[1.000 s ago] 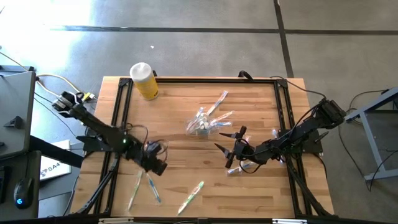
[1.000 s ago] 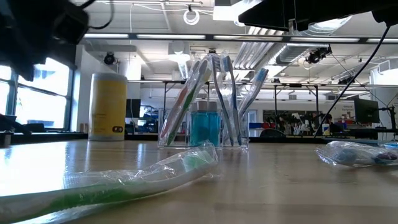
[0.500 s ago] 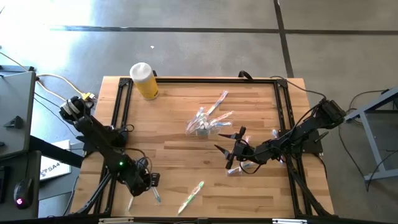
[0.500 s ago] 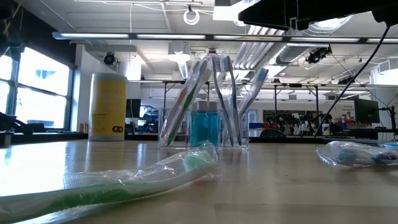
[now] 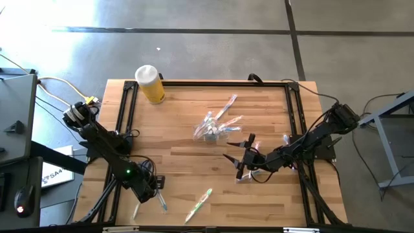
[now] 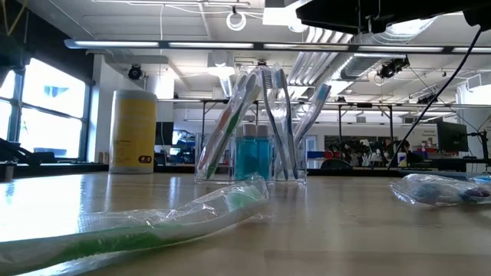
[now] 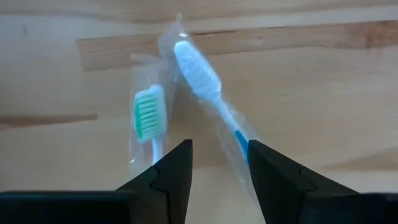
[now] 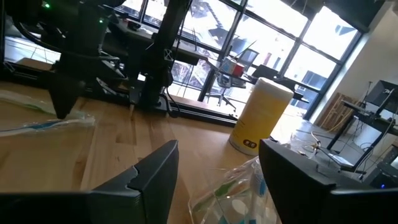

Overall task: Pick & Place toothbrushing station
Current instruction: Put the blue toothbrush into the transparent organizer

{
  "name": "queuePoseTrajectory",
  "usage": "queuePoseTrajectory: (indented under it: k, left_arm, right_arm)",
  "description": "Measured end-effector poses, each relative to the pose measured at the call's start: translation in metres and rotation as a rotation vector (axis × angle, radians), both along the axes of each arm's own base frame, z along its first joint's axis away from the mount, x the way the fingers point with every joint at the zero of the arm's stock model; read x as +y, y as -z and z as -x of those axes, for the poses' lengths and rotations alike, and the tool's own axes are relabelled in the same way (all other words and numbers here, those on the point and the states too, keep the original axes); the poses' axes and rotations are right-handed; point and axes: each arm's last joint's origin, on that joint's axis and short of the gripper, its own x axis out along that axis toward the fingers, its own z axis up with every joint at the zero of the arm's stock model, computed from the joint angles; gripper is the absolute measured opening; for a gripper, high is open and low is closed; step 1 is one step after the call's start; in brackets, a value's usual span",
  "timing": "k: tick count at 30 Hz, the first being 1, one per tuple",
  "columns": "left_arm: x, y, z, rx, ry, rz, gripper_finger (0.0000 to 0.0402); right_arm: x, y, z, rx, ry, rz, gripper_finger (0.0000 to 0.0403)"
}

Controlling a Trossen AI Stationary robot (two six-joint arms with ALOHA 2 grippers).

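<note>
left wrist view shows the left pincer (image 7: 219, 165) spread, empty, above 2 wrapped toothbrushes (image 7: 199, 68); right pincer (image 8: 217, 165) spread, empty.

Open-plan lab: ceiling ducts (image 6: 322, 61), workstations (image 6: 368, 153)

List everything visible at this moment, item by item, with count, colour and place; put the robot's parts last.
Clear container: one, see-through, table centre, holding several upright toothbrushes and a blue item.
Wrapped toothbrushes: two, one green-bristled, one blue-handled, side by side on the table's front left under the left gripper.
Green wrapped toothbrush: one, lying at the front edge, centre.
Wrapped items: a small pile, clear wrap with teal, on the table under the right gripper.
Yellow bottle: one, white cap, back left corner.
Table: one, light wood with a black frame.
Left gripper: black, open, over the pair.
Right gripper: black, open, right of centre, near the container.
</note>
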Motion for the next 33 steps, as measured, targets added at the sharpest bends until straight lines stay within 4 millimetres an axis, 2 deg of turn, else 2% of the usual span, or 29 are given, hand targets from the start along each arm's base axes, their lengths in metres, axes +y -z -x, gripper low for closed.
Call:
queuePoseTrajectory:
  k: [10, 24, 28, 33]
  left_arm:
    - [0.001, 0.0, -0.002, -0.017, -0.012, -0.006, 0.015]
    - [0.022, 0.023, -0.01, -0.003, 0.025, 0.038, 0.0148]
    - [0.025, 0.026, -0.008, -0.017, 0.099, -0.002, 0.0122]
    - [0.029, 0.027, -0.009, -0.073, 0.261, -0.121, 0.0051]
  right_arm:
    - [0.0, 0.0, 0.0, 0.001, 0.001, 0.001, 0.0215]
    - [0.0, 0.002, 0.0, 0.02, 0.001, 0.009, 0.0215]
    - [0.0, 0.003, 0.0, 0.031, 0.001, 0.015, 0.0215]
    - [0.0, 0.004, 0.0, 0.036, 0.001, 0.018, 0.0215]
